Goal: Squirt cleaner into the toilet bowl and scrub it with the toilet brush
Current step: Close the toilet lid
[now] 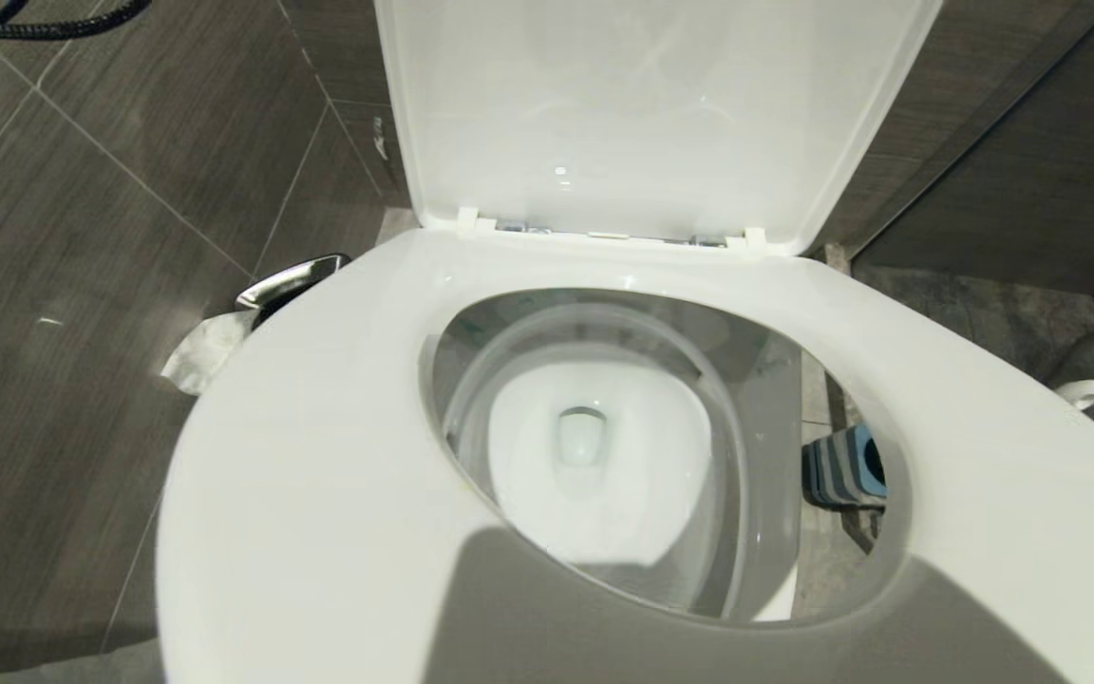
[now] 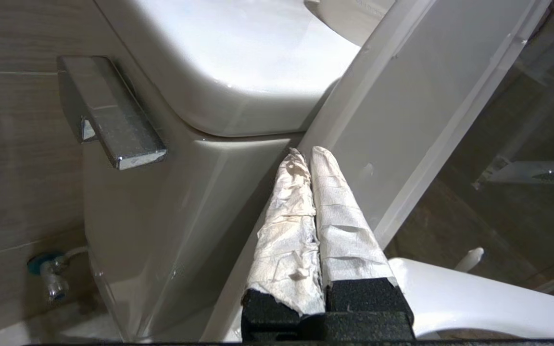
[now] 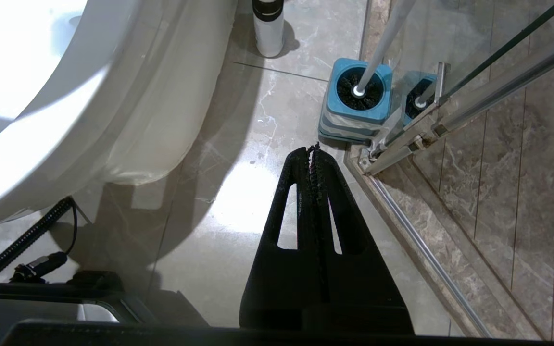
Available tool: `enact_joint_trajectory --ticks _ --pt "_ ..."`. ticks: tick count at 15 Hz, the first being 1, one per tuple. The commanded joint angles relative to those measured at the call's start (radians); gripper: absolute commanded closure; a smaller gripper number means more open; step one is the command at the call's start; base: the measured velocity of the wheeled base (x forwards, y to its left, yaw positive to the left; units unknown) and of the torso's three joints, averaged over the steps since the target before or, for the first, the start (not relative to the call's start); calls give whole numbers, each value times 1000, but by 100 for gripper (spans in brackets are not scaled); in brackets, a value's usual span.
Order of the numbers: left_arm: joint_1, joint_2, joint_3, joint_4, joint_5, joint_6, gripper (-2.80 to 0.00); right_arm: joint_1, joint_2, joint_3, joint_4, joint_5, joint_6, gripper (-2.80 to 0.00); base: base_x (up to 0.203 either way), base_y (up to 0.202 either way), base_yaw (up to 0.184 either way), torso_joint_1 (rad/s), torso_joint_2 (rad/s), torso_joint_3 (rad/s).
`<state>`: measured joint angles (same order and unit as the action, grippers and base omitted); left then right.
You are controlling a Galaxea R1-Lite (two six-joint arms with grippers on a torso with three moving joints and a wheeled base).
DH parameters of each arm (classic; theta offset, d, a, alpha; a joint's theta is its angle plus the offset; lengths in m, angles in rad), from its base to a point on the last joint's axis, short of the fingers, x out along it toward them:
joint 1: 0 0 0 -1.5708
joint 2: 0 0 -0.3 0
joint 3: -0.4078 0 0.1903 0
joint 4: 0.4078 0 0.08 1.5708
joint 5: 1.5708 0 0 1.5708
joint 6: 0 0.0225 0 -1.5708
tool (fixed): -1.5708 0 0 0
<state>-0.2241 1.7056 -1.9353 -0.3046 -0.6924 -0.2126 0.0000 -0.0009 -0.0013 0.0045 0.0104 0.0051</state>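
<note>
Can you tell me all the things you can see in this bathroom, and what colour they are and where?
toilet bowl: one, white, middle, seat partway up, lid up.
toilet brush: one, white handle, standing in its holder.
holder: one, blue, on floor by the glass door.
flush lever: one, chrome, on the tank's side.
waste bin: one, steel, behind the seat's left.
bottle: one, white, on floor beside the bowl.
left gripper: paper-wrapped, shut, by the raised lid.
right gripper: black, shut, above floor.
</note>
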Motion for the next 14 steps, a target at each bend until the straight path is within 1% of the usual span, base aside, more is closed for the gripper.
enact_joint_trajectory --ticks 1,2,7,14 --pt "-7 55 -1 -59 -1 -3 0 0 1 1 0 0 0 0 0 0 0 0 0 0" --pt "-7 68 -2 -88 0 -4 0 0 1 0 0 0 -1 0 0 0 0 0 0 0" --pt "-7 100 -4 -128 11 -4 0 0 1 0 0 0 -1 0 0 0 0 0 0 0" --pt "-11 138 -4 -205 54 -4 0 0 1 1 0 0 -1 0 0 0 0 0 0 0"
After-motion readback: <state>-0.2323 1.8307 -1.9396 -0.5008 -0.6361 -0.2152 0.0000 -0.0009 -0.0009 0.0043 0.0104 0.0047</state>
